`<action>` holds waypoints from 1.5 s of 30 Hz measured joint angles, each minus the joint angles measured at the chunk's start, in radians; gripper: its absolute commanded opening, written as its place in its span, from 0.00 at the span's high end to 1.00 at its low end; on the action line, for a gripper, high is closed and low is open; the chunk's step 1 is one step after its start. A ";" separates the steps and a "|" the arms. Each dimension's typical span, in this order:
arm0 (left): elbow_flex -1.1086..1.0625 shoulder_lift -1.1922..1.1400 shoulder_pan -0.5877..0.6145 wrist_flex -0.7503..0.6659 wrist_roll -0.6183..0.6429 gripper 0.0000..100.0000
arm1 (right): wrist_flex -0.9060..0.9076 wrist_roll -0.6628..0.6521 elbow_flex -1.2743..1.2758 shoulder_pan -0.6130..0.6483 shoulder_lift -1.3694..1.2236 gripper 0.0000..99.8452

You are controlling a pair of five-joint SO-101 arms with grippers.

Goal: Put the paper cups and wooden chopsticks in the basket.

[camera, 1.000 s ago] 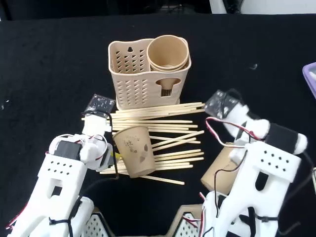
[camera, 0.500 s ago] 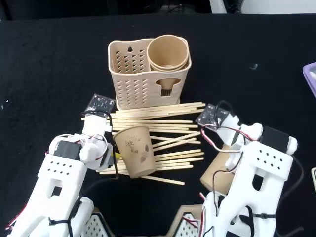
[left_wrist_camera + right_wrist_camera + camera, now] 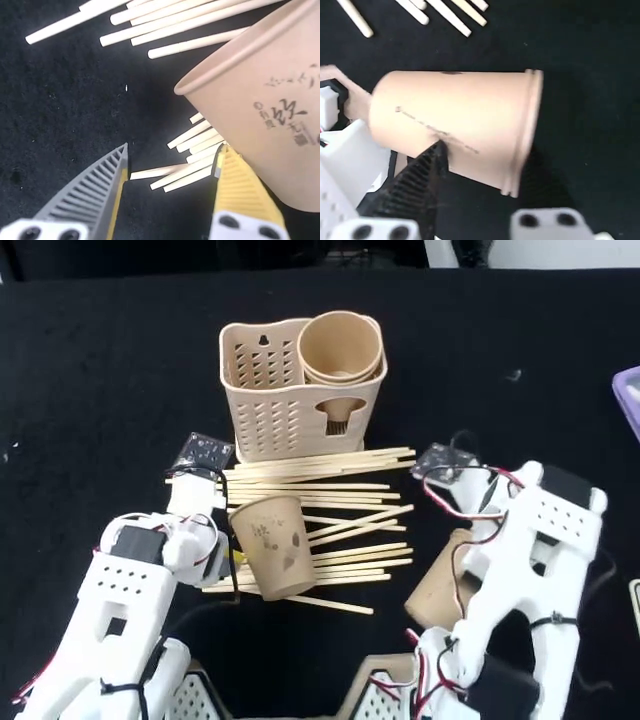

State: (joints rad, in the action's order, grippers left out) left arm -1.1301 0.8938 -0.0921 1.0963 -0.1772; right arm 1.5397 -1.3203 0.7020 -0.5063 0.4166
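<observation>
Start at the left: your left gripper [image 3: 172, 147] sits in front of the beige perforated plastic basket [image 3: 265, 425], out past its left corner, low over the black cloth-covered table [image 3: 100, 390]. Its jaws stand wide apart and grip nothing. Between them lie only a few stick ends. The printed brown paper cup [image 3: 260, 100] lies just beside the yellow jaw (outside the gap, as far as the left wrist view shows). It rests on its side across the pale wooden chopsticks [image 3: 340, 485], which are spread in a loose fan in front of the basket, the farthest ones right at its foot.

If you close here, you will likely pinch sticks rather than the cup. The cup sits on round, loose sticks, so a nudge from the yellow jaw could roll it away or scatter the fan. A hard squeeze could also buckle its thin paper wall.

The basket's right compartment already holds the stacked plain paper cups [image 3: 340, 340], so a tilted drop there could catch on their rims and tip out.

In front of the basket and beyond its right corner, the plain brown paper cup [image 3: 455, 115] lies on its side under the right arm. Your right gripper [image 3: 485, 170] is right over it, but I cannot tell how wide it stands or whether it has hold. That cup could roll on the cloth if pressed off-centre.
</observation>
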 measured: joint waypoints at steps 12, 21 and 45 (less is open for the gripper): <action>0.000 0.000 0.000 0.000 0.000 0.72 | 0.186 -0.002 -0.232 -0.087 0.149 0.99; 0.000 0.000 0.000 0.000 0.000 0.72 | 0.089 -0.002 -0.201 -0.100 0.166 0.99; 0.000 0.000 0.000 0.000 0.000 0.72 | -0.057 0.482 -0.529 0.232 0.374 0.99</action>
State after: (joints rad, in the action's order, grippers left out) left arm -1.1301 0.8938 -0.0921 1.0963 -0.1772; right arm 1.4830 -0.8385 0.1726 -0.2746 0.7910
